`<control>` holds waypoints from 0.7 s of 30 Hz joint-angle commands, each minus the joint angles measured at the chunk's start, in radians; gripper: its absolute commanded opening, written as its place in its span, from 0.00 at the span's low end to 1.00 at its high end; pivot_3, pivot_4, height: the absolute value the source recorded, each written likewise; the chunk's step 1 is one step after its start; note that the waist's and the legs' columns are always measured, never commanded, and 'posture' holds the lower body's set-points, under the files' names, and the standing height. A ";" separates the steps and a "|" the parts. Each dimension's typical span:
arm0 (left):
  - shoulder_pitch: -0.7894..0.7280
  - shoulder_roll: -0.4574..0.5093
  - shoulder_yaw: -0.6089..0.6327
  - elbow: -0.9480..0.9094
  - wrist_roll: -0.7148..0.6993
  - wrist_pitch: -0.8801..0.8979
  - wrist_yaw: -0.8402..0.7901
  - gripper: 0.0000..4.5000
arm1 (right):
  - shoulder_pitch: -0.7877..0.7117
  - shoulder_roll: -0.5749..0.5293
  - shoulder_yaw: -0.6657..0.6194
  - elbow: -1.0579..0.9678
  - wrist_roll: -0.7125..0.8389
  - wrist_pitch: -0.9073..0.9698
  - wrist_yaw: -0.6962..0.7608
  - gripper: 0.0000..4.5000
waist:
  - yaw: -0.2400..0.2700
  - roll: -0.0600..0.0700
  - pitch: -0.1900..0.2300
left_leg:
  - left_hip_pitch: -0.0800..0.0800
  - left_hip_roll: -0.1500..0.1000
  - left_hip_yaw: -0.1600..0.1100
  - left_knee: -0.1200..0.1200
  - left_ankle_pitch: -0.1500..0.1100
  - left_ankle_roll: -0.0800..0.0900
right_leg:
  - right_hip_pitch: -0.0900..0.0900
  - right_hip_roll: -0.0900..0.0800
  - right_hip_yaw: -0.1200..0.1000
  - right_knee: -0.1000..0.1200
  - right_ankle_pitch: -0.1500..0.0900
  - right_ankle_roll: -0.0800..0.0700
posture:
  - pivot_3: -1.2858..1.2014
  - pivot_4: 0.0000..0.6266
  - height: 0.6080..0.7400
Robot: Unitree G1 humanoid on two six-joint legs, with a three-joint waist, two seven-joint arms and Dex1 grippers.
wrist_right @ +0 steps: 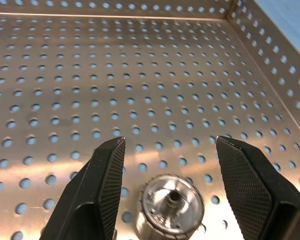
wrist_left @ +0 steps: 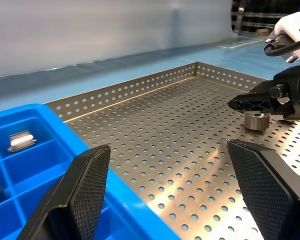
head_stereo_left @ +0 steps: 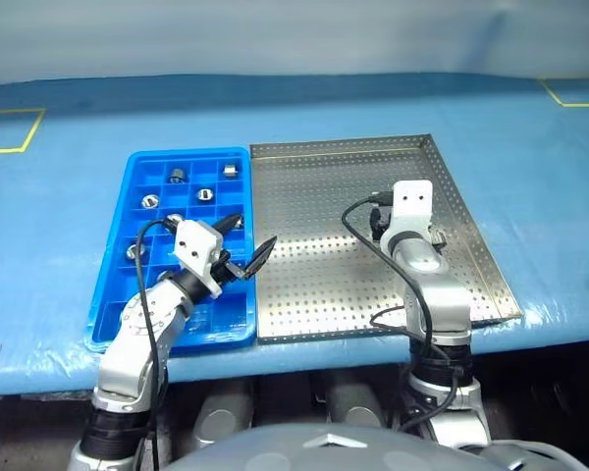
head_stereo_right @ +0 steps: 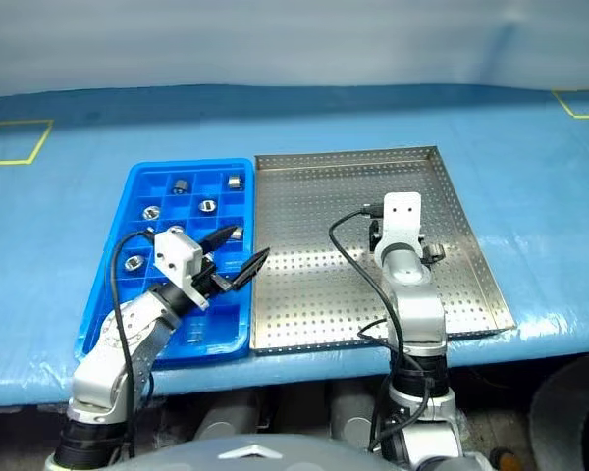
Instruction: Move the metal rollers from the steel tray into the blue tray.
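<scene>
Right gripper [wrist_right: 167,187] jaws apart astride 1 metal roller [wrist_right: 172,204] on steel tray [wrist_right: 140,75]; left gripper [wrist_left: 180,195] jaws apart.

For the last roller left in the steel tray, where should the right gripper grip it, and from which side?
Grip the roller across its round outer wall, coming down from above. It stands on end on the steel tray, hole up, already between the right gripper's open fingers.

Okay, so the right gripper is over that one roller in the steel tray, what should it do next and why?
Probably ease the right gripper down and close it. Its fingers stand open on either side of the last roller, which sits upright on the steel tray, not yet gripped. The other rollers already lie in the blue tray.
</scene>
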 commanded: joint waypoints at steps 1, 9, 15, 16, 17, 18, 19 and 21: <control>-0.021 -0.003 -0.015 0.006 -0.011 -0.031 -0.024 0.91 | 0.002 0.022 -0.011 -0.053 0.012 0.000 -0.012 0.67 | -0.004 0.000 0.000 | 0.000 0.000 0.000 0.000 0.000 0.000 | 0.000 0.000 0.000 0.000 0.000 0.000 | 0.49 0.24 1.00; -0.037 -0.009 -0.016 0.040 -0.012 -0.045 -0.046 0.91 | 0.002 0.061 -0.055 -0.039 0.032 0.000 -0.033 0.67 | -0.014 0.000 0.000 | 0.000 0.000 0.000 0.002 0.000 0.001 | 0.001 0.000 0.001 0.000 0.001 0.002 | 0.48 0.24 1.00; -0.043 0.001 -0.022 0.054 -0.022 -0.036 -0.075 0.91 | 0.013 0.063 -0.065 -0.016 0.038 0.002 -0.038 0.67 | -0.019 0.001 0.000 | 0.000 0.000 0.000 0.002 0.000 0.001 | 0.001 0.000 0.001 0.000 0.001 0.002 | 0.49 0.24 1.00; -0.044 0.004 -0.024 0.056 -0.024 -0.034 -0.082 0.91 | 0.013 0.065 -0.065 -0.013 0.039 0.002 -0.039 0.67 | -0.020 0.001 0.000 | 0.000 0.000 0.000 0.002 0.000 0.001 | 0.001 0.000 0.001 0.000 0.001 0.002 | 0.49 0.24 1.00; -0.044 0.010 -0.028 0.058 -0.021 -0.033 -0.090 0.91 | 0.014 0.066 -0.065 -0.009 0.040 0.001 -0.039 0.67 | -0.021 0.001 0.000 | 0.000 0.000 0.000 0.002 0.000 0.001 | 0.001 0.000 0.001 0.000 0.001 0.002 | 0.49 0.24 1.00; -0.043 0.017 -0.032 0.060 -0.017 -0.034 -0.099 0.91 | 0.015 0.066 -0.063 -0.005 0.040 -0.001 -0.038 0.67 | -0.022 0.001 0.000 | 0.000 0.000 0.000 0.002 0.000 0.001 | 0.001 0.000 0.001 0.000 0.001 0.002 | 0.49 0.24 1.00; -0.042 0.022 -0.035 0.061 -0.012 -0.037 -0.105 0.91 | 0.016 0.064 -0.060 -0.001 0.039 -0.002 -0.037 0.67 | -0.022 0.001 0.000 | 0.000 0.000 0.000 0.002 0.000 0.001 | 0.001 0.000 0.001 0.000 0.001 0.002 | 0.49 0.24 1.00; -0.039 0.026 -0.037 0.064 -0.012 -0.039 -0.110 0.91 | 0.018 0.063 -0.056 0.006 0.040 -0.002 -0.035 0.67 | -0.023 0.001 0.000 | 0.000 0.000 0.000 0.002 0.000 0.001 | 0.001 0.000 0.001 0.000 0.001 0.002 | 0.49 0.24 1.00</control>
